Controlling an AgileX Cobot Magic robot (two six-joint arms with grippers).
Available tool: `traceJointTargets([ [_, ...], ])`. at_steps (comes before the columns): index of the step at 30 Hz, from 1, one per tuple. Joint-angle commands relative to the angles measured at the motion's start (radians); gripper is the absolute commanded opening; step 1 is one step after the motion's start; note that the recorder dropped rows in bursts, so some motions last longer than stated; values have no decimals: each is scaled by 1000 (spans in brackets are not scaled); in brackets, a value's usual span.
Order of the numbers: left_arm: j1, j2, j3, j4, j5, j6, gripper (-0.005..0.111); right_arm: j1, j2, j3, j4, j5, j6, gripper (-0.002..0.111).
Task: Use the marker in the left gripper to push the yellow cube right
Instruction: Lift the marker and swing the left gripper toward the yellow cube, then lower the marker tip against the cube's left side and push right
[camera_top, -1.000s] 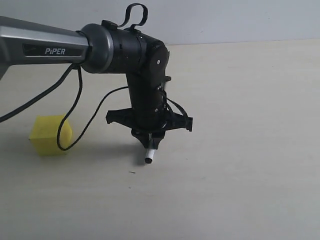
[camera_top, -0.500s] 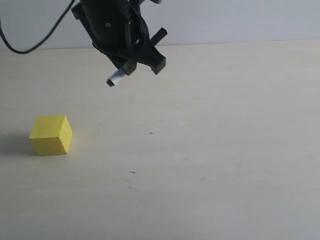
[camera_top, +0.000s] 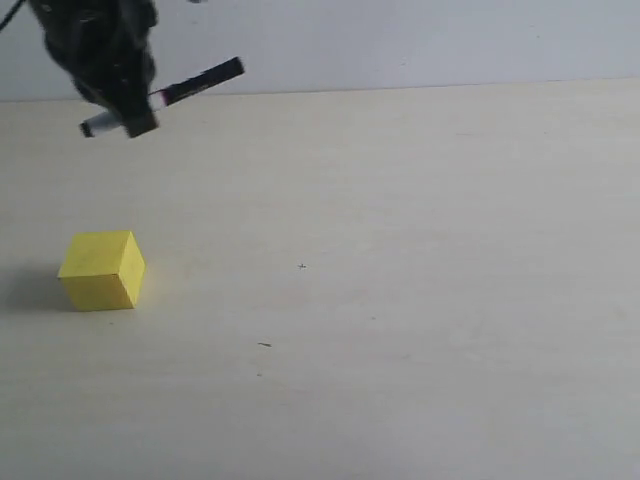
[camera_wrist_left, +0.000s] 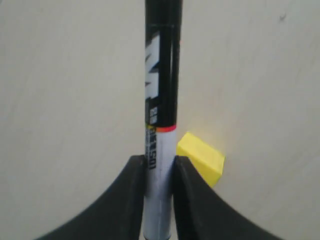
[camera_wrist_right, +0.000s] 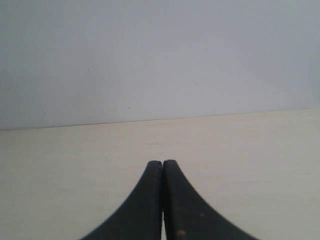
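Up in the air over the left of the table (camera_top: 420, 300), the left gripper (camera_top: 128, 112) is clamped tight on the marker (camera_top: 196, 80) — its black end sticks out to the right, tipped up a little. The marker has white print and a red band; the first big letter may be an M. The yellow cube (camera_top: 102, 270) sits on the table below, well apart. The right gripper (camera_wrist_right: 162, 167) has its jaws pressed together, holding nothing.

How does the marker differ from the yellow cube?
The marker is slim, black and white; the yellow cube is blocky and plain yellow. The marker is clamped in the left gripper, raised above the table; the yellow cube rests on the table, touching nothing else. Both are on the exterior view's left side.
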Motion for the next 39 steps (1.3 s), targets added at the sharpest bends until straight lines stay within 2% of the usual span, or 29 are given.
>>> traceJointTargets([
  [1, 149, -131, 164, -37, -6, 197, 0, -5, -6, 5, -4, -8, -6, 0],
  [6, 320, -182, 304, 29, -28, 377, 0, -5, -6, 5, -4, -8, -4, 0],
  [12, 448, -141, 328, 19, -73, 432, 0, -5, -6, 5, -4, -8, -4, 0],
  [15, 518, -132, 378, -53, -65, 641, 0, -5, -6, 5, -4, -8, -6, 0],
  [18, 564, -133, 453, -82, -150, 794, 0, -5, -6, 5, -4, -8, -6, 0],
  [22, 608, -125, 539, -73, -362, 819, 0, -5, -6, 5, -4, -8, -6, 0],
  [25, 640, -92, 572, 1, -435, 829, 0, -5, -6, 5, -4, -8, -6, 0],
  [30, 660, -20, 589, 24, -455, 881, 0, -5, -6, 5, -4, -8, -6, 0],
  [39, 660, 64, 589, -83, -523, 947, 0, -5, -6, 5, -4, -8, -4, 0],
])
